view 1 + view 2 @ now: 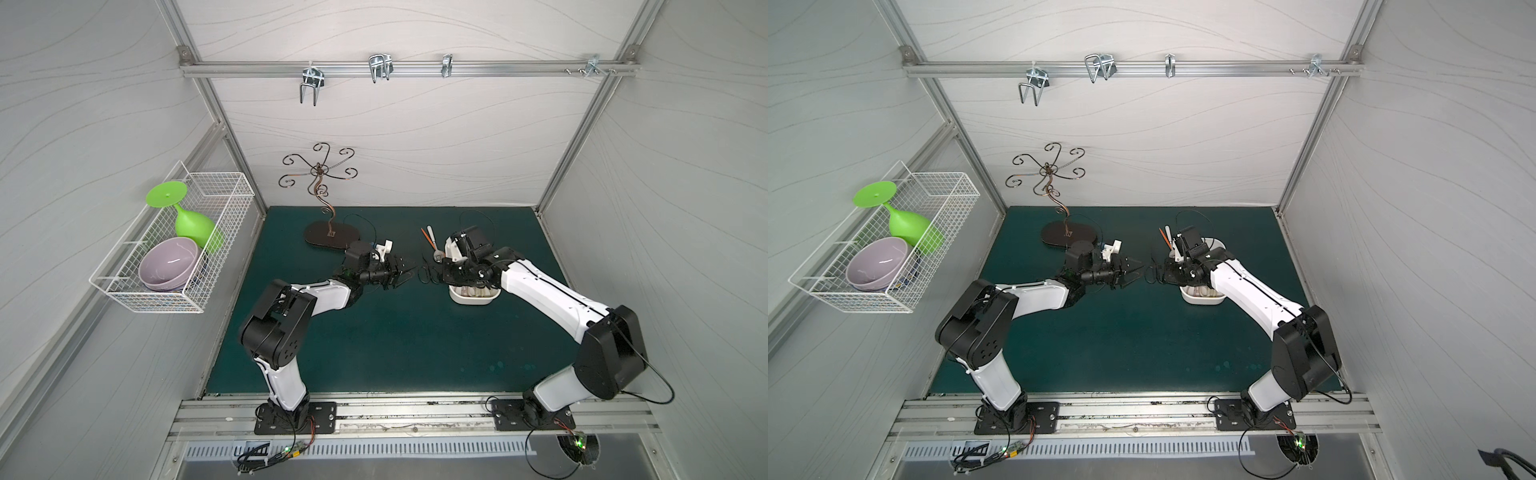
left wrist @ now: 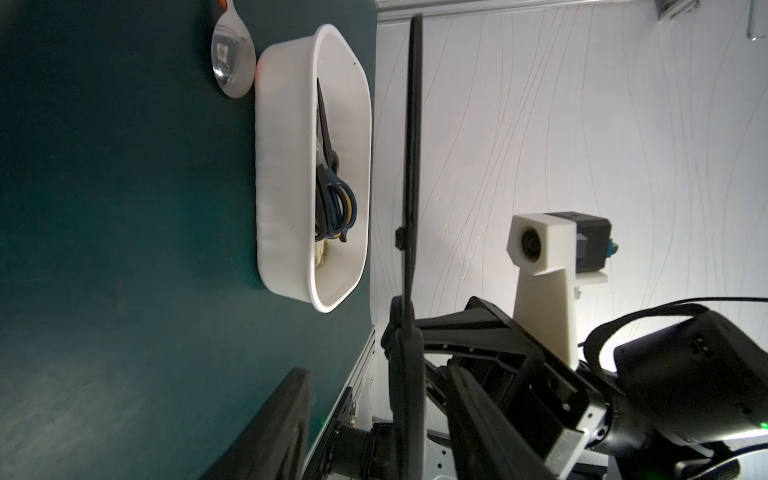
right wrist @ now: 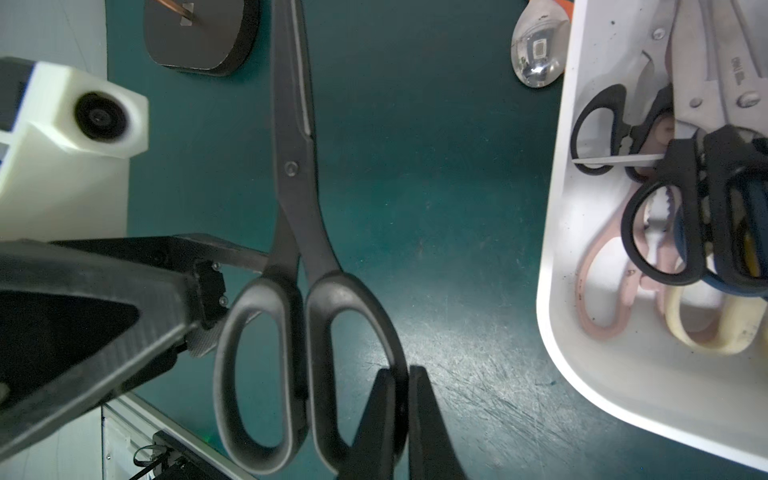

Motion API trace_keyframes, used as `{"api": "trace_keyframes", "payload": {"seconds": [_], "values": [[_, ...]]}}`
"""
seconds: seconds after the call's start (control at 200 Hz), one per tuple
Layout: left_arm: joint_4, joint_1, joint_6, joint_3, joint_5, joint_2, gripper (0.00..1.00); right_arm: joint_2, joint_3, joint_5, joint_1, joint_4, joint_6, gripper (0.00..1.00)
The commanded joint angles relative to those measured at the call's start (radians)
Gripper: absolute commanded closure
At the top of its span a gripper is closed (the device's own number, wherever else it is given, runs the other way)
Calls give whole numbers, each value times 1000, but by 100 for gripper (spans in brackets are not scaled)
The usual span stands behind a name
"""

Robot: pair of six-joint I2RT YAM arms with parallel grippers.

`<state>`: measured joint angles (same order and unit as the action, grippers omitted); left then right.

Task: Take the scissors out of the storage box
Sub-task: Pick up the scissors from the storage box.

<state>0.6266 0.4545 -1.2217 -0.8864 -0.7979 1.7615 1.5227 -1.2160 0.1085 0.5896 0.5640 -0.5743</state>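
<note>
The left gripper point(image 3: 235, 297) has its fingers spread, one on each side of a handle of the black scissors point(image 3: 291, 187). The right gripper point(image 3: 401, 374) pinches the other handle loop, over the mat point(image 3: 436, 208). They look stiff, light and sharp, so hold the loops, not the blades. At 3 o'clock sits one box point(image 3: 582, 374) with about seven more pairs point(image 3: 665, 232) piled inside; hard to count.

Spoon point(image 3: 538, 45) just beside storage box point(image 3: 644, 390)

Spoon point(image 1: 432, 242) beside orange stick point(image 1: 425, 236); bowl point(image 1: 168, 264) in wire basket point(image 1: 158, 301)
</note>
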Motion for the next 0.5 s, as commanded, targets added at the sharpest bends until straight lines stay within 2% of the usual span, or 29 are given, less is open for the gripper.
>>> {"api": "trace_keyframes", "payload": {"seconds": [0.0, 0.28, 0.495], "values": [[-29, 15, 56, -20, -19, -41, 45, 5, -3, 0, 10, -36, -19, 100], [-40, 26, 57, -34, -31, -48, 48, 27, -20, -5, 19, -28, -15, 100], [-42, 32, 54, -36, -38, -47, 69, 26, -22, -9, 21, -29, -16, 100]]}}
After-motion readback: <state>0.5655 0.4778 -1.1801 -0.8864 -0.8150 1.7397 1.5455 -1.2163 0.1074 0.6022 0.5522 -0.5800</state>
